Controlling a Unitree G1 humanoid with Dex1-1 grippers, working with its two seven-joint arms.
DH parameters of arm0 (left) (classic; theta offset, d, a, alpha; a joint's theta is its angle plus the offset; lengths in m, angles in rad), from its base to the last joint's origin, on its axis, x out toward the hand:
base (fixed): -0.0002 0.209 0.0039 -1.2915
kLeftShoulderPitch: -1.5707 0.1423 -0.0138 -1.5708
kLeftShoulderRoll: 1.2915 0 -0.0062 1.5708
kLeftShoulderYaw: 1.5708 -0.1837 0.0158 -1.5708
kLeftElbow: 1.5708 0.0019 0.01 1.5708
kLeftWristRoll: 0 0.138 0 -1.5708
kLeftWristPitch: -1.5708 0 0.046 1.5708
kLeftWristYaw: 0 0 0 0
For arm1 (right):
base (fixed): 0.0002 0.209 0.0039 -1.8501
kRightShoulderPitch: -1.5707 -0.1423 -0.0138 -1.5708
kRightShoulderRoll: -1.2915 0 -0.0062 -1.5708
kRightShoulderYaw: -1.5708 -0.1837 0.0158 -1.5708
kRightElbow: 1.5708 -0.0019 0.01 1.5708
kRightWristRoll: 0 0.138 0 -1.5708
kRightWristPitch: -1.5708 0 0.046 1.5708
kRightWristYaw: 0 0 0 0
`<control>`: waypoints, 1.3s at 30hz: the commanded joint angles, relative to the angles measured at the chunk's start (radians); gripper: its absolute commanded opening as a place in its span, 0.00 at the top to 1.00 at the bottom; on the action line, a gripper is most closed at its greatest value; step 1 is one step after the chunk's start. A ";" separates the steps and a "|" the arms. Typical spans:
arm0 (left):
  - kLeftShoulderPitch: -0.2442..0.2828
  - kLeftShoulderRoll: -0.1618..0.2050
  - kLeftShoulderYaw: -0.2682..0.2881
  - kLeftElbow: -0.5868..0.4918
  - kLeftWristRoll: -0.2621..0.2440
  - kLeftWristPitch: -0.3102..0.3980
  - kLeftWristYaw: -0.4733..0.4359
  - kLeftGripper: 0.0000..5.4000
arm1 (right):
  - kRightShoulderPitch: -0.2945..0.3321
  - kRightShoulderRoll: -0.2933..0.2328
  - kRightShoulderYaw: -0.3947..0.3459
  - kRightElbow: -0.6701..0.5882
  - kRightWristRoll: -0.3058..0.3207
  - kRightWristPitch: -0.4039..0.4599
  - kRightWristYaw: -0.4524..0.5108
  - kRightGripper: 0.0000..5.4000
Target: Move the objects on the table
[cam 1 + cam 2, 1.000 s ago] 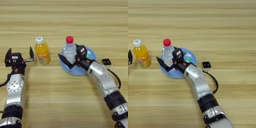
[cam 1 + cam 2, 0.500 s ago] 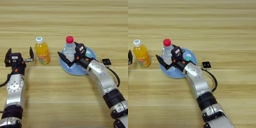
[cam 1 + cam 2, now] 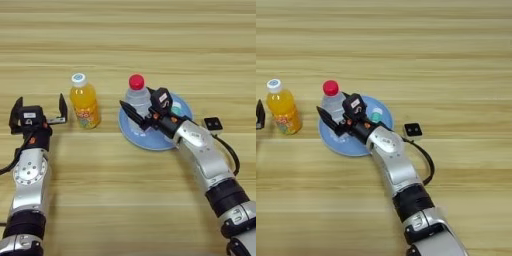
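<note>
A clear plastic bottle with a red cap [image 3: 135, 93] stands upright on the left part of a round blue plate [image 3: 150, 141]. My right gripper [image 3: 143, 106] is closing, and its two black fingers straddle the bottle's lower body: one in front on the left, one on the right. A small orange juice bottle with a white cap [image 3: 84, 102] stands left of the plate. Just left of it, apart from it, my left gripper [image 3: 40, 107] is open. A tiny white cube with a black face [image 3: 212, 123] lies right of the plate.
A small green-and-white thing [image 3: 375, 117] lies on the plate behind my right gripper, mostly hidden. A black cable runs along my right forearm [image 3: 202, 155]. Wooden table top [image 3: 150, 40] stretches beyond the bottles.
My right gripper has gone from open to closing, its fingers still on either side of the clear bottle. The left arm, the juice bottle and the cube have stayed put; the clear bottle has shifted slightly left and nearer.
</note>
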State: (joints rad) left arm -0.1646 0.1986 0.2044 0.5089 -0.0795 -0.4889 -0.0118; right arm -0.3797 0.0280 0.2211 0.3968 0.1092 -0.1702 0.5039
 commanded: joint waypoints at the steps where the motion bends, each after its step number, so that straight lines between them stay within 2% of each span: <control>1: 0.003 -0.003 -0.002 -0.010 0.010 0.011 0.004 0.00 | -0.008 0.007 -0.007 0.015 -0.008 0.000 -0.008 0.38; 5: 0.004 -0.004 -0.002 -0.013 0.011 0.012 0.005 0.00 | -0.003 0.008 -0.028 -0.038 -0.013 0.010 -0.050 0.39; 9: 0.004 -0.004 -0.003 -0.014 0.011 0.013 0.005 0.00 | 0.027 0.002 -0.052 -0.221 0.024 0.063 -0.074 0.39; 15: 0.004 -0.004 -0.003 -0.014 0.011 0.014 0.006 0.00 | 0.059 -0.008 -0.113 -0.410 0.070 0.144 -0.129 0.39; 20: 0.008 -0.005 -0.003 -0.020 0.012 0.014 0.007 0.00 | 0.074 -0.043 -0.191 -0.499 0.056 0.167 -0.211 0.39; 23: 0.012 -0.006 -0.004 -0.027 0.012 0.017 0.008 0.00 | 0.092 -0.081 -0.257 -0.546 0.041 0.177 -0.270 0.39; 30: 0.014 -0.007 -0.006 -0.034 0.012 0.021 0.010 0.00 | 0.133 -0.172 -0.396 -0.531 0.009 0.177 -0.368 0.39; 34: 0.014 -0.006 -0.004 -0.034 0.012 0.021 0.008 0.00 | 0.149 -0.196 -0.454 -0.489 0.023 0.172 -0.395 0.39; 39: 0.015 -0.004 -0.002 -0.035 0.013 0.023 0.008 0.00 | 0.161 -0.195 -0.476 -0.403 0.037 0.185 -0.398 0.39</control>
State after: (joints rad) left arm -0.1546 0.1888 0.2021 0.4833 -0.0791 -0.4835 -0.0049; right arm -0.2166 -0.1595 -0.2484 -0.0282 0.1362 0.0135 0.1101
